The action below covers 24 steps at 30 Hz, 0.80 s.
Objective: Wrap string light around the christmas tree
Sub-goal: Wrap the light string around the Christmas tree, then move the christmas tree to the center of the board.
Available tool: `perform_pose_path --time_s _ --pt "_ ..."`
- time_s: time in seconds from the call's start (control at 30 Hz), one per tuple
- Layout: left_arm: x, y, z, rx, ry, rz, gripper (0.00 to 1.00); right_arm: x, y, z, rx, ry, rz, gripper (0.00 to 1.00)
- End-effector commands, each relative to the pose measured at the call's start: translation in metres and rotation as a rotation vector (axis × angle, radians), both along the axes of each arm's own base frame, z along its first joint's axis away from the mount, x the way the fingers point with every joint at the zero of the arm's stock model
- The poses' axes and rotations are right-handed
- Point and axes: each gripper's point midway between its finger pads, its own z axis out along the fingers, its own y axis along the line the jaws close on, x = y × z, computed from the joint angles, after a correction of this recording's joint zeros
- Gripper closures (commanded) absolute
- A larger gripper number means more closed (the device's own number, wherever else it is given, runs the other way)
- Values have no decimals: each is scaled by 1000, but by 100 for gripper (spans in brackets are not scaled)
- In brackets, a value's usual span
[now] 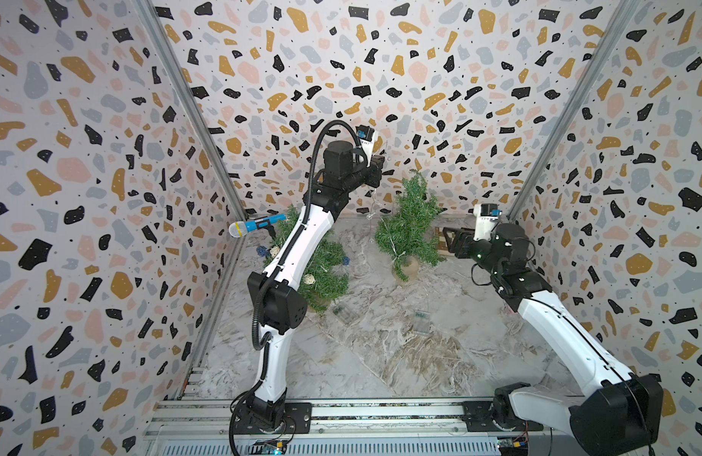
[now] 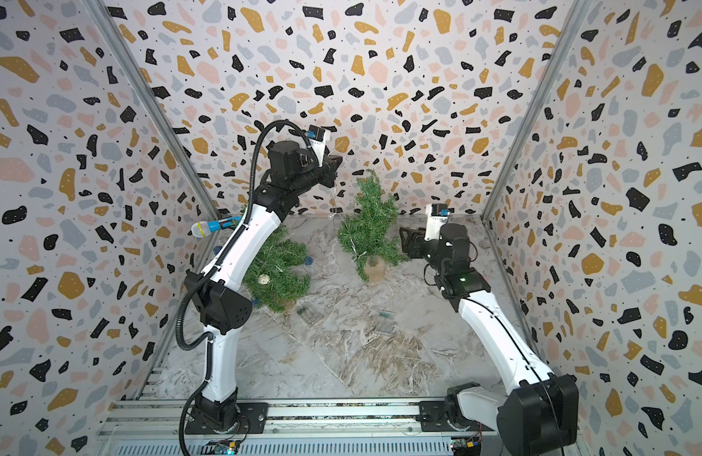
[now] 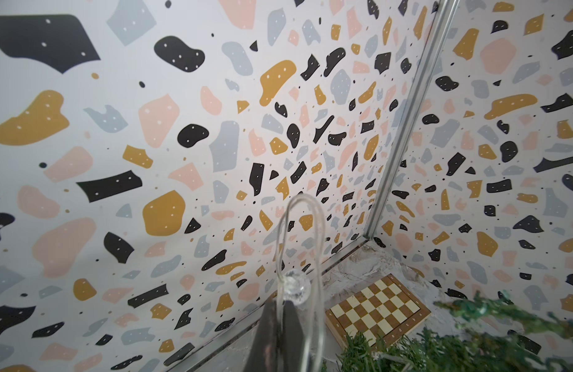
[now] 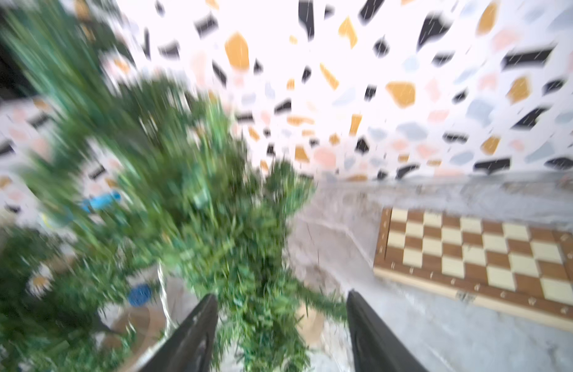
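The small green christmas tree stands in a tan pot mid-table. My left gripper is raised high, left of the treetop, shut on the string light, a clear wire that loops past its tips with a round clear bulb at them. The wire hangs down from it to the tree's left side, ending in a bulb. My right gripper is open at the tree's right side. In the blurred right wrist view, lower branches lie between its fingers.
A second, decorated tree stands behind my left arm. A blue microphone pokes from the decorated tree towards the left wall. Two clear battery boxes lie on the marble top. A chessboard lies in the back right corner.
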Motion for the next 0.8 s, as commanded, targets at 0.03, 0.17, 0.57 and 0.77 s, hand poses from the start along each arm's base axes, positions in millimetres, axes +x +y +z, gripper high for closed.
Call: perform_pose_path --time_s 0.03,0.17,0.57,0.77 --pt "-7 -17 27 -39 -141 -129 95 43 -19 49 107 -106 -29 33" --pt "-6 -25 28 -60 -175 -172 95 100 -11 38 174 -39 50 34" --pt "-8 -28 24 -64 -146 -209 95 18 21 -17 -84 -26 92 6" --pt "-8 -26 29 -80 -157 -209 95 1 71 -28 -272 -50 120 2"
